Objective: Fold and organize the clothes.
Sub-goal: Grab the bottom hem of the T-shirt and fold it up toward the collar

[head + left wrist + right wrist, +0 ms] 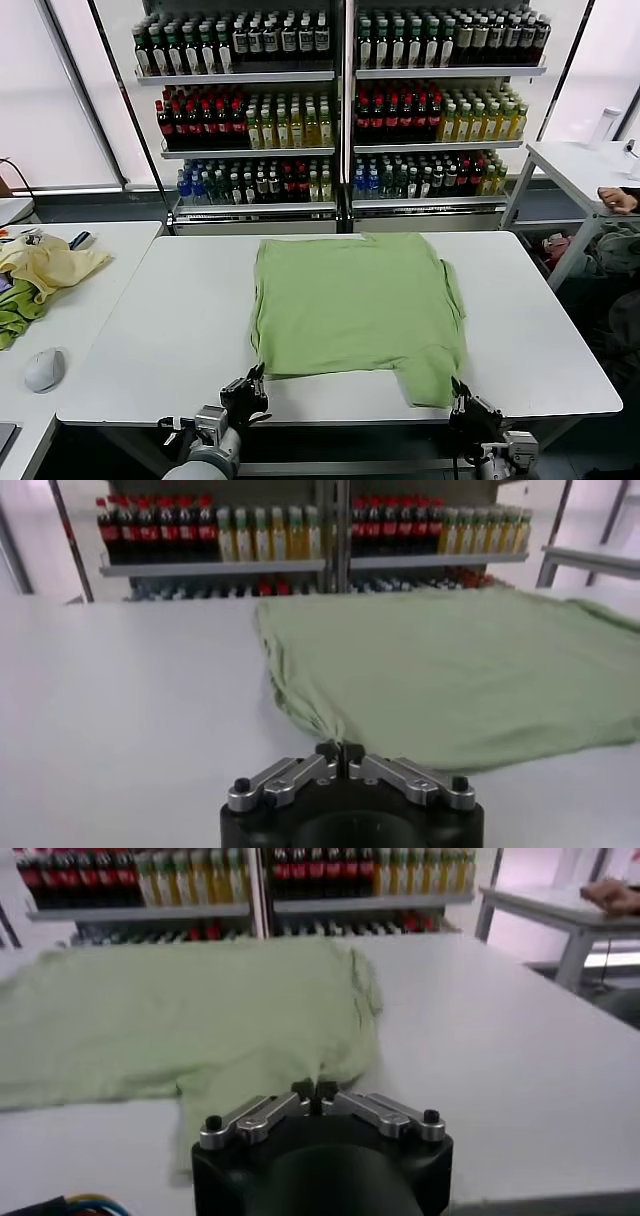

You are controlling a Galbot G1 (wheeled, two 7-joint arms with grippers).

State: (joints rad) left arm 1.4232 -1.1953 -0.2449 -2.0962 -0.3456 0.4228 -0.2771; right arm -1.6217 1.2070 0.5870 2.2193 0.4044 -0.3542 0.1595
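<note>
Shirt: light green shirt (355,305) lies flat on the white table (150,330), spread across the middle of the top, plain side up; no print or buttons show.
Shirt, near edge: the 6 o'clock hem runs close to the table's front edge; a flap at the 5 o'clock corner reaches closest to that edge.
Left gripper: the left gripper (256,378) sits at the shirt's 7 o'clock corner, at the table's front edge. The left wrist view shows its fingers (327,752) pressed together with a pinch of the green hem between them.
Right gripper: the right gripper (459,393) sits at the 5 o'clock corner, at the flap. The right wrist view shows its fingers (302,1091) drawn together on the cloth edge.
Shelves: a drinks rack (340,100) stands at 12 o'clock behind the table, filled with bottles with red, yellow, green and blue labels; no lettering can be read.
Side table: at 9 o'clock, a second table (90,300) carries a pale yellow garment (50,265), a darker green cloth (15,315) and a computer mouse (44,369).
Writing: none legible on any item.
</note>
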